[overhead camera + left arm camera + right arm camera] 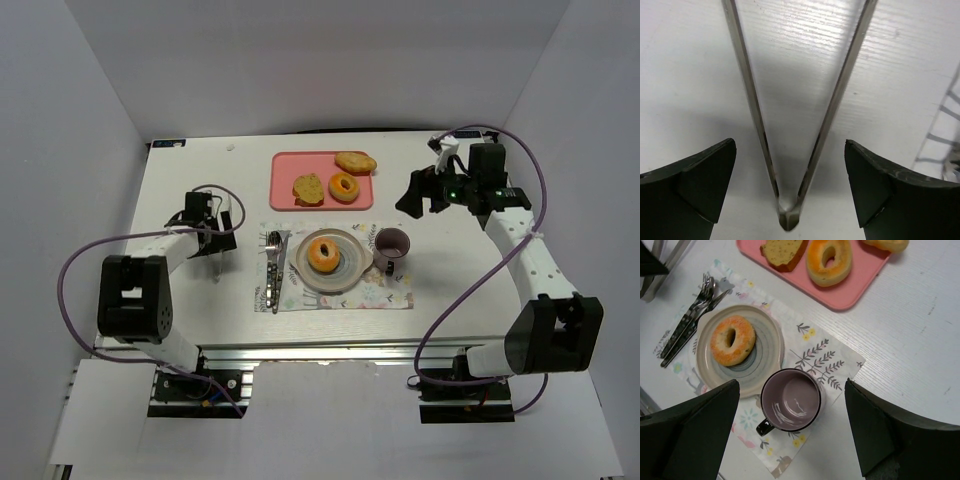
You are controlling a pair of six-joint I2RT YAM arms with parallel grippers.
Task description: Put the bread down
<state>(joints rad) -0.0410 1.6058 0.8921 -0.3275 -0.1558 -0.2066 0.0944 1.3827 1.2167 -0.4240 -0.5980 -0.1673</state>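
The bread lies flat at the middle of a round pale plate, which sits on a patterned placemat at the near centre of the white tabletop. A purple mug stands on the placemat just right of the plate, and cutlery lies along the mat's left edge. Behind this setting, a pink tray carries 3 other items: a toast slice, a paler ring and an oval roll. The left jaws are open, low over the tabletop to the left of the placemat. Their 2 dark fingers stand on either side of a pair of metal tongs lying flat, and touch neither arm of it. The right jaws are spread wide and empty, raised over the tabletop to the right of the tray. The right wrist view looks down between them onto the mug, the plate and the bread.
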